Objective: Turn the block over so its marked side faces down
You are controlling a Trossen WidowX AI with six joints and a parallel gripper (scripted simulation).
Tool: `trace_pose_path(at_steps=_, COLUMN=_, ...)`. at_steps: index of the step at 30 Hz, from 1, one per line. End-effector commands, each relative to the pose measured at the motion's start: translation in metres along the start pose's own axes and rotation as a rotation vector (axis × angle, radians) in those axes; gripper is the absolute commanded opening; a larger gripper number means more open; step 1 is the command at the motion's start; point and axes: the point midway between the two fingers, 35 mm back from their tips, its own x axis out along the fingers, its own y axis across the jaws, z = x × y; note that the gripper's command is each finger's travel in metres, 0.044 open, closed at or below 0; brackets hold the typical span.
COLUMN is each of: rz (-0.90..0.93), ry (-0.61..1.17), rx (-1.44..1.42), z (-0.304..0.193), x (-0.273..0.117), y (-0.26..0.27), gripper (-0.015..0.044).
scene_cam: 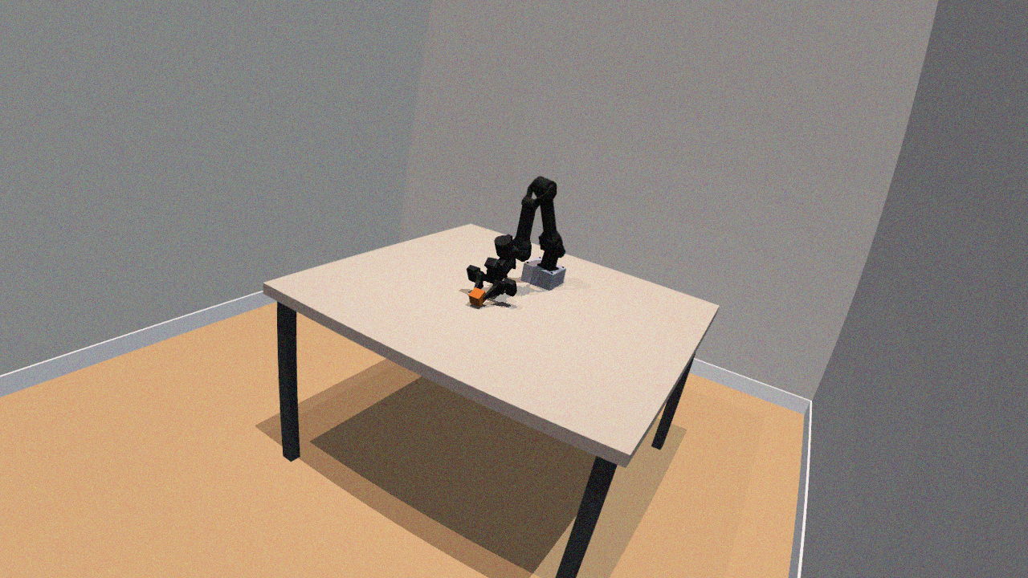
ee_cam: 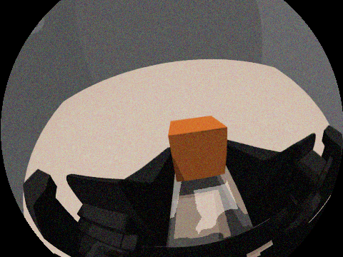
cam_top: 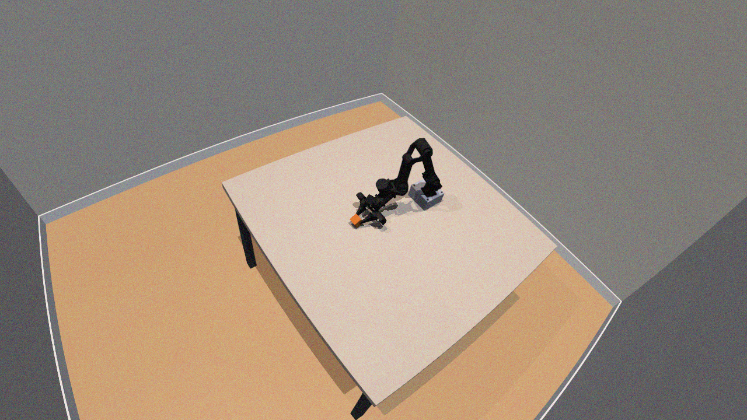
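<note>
Evidently, the gripper (cam_top: 356,220) (scene_cam: 477,296) (ee_cam: 197,148) pinches the smooth, matte orange block (cam_top: 355,220) (scene_cam: 476,296) (ee_cam: 198,151) at eight o'clock from the boxy grey base (cam_top: 434,199) (scene_cam: 552,278) in the top view, well inside the pale table's (cam_top: 418,292) (scene_cam: 503,344) (ee_cam: 143,96) straight edges; table contact is unclear.

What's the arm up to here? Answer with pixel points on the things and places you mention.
The gripper (cam_top: 357,218) (scene_cam: 478,295) (ee_cam: 197,148) has the orange block (cam_top: 355,219) (scene_cam: 476,296) (ee_cam: 198,151) between its fingertips, low at the table (cam_top: 334,292) (scene_cam: 503,359) (ee_cam: 118,118). It is there to turn the block marked side down. I can't make out the mark, so whether it's turned over is unclear.
</note>
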Motion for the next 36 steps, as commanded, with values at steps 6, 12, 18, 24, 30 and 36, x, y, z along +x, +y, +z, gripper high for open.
trace_pose_path(at_steps=6, rz=0.003, ry=-0.003, rx=0.003, z=0.0005, x=0.0, y=0.0003, gripper=0.0394)
trace_pose_path(at_steps=12, rz=0.003, ry=-0.003, rx=0.003, z=0.0005, x=0.0, y=0.0003, gripper=0.044)
trace_pose_path(at_steps=18, rz=0.003, ry=-0.003, rx=0.003, z=0.0005, x=0.0, y=0.0003, gripper=0.044)
trace_pose_path(at_steps=24, rz=0.003, ry=-0.003, rx=0.003, z=0.0005, x=0.0, y=0.0003, gripper=0.044)
trace_pose_path(at_steps=30, rz=0.003, ry=-0.003, rx=0.003, z=0.0005, x=0.0, y=0.0003, gripper=0.044)
trace_pose_path(at_steps=36, rz=0.003, ry=-0.003, rx=0.003, z=0.0005, x=0.0, y=0.0003, gripper=0.044)
